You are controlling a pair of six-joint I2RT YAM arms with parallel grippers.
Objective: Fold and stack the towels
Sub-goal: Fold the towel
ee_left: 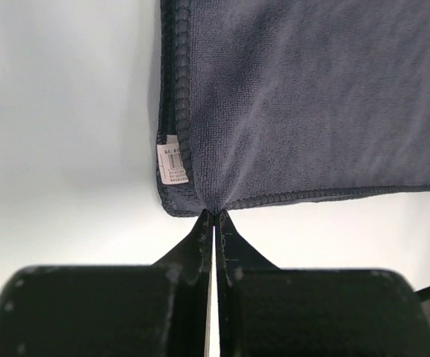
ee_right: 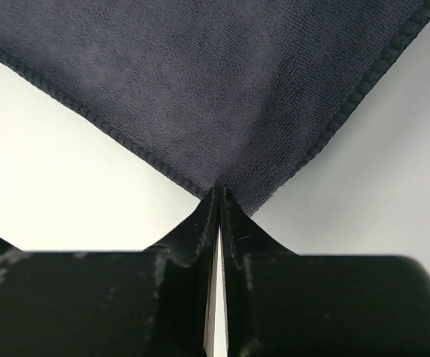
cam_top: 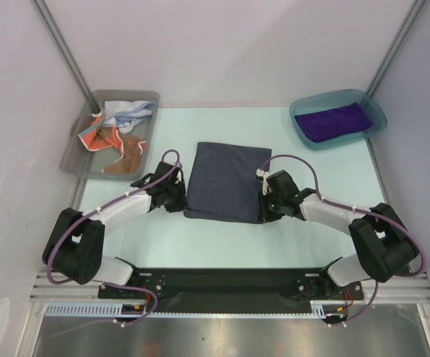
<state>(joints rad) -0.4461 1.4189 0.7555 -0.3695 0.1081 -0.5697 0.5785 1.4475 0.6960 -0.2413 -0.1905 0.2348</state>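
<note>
A dark grey-blue towel (cam_top: 225, 181) lies folded on the table's middle. My left gripper (cam_top: 179, 196) is shut on its near left corner, and the left wrist view shows the cloth (ee_left: 304, 97) pinched at my fingertips (ee_left: 215, 216), with a white label (ee_left: 172, 163) beside. My right gripper (cam_top: 265, 202) is shut on the near right corner, where the cloth (ee_right: 215, 82) puckers into my fingertips (ee_right: 219, 192). A purple towel (cam_top: 335, 121) lies folded in the teal bin (cam_top: 304, 135). Orange-red (cam_top: 118, 143) and pale white-blue (cam_top: 128, 111) towels lie crumpled in the grey bin (cam_top: 74, 160).
The grey bin stands at the back left and the teal bin at the back right. Enclosure walls and metal posts (cam_top: 66, 52) ring the table. The arm bases sit on a black rail (cam_top: 222, 281) at the near edge.
</note>
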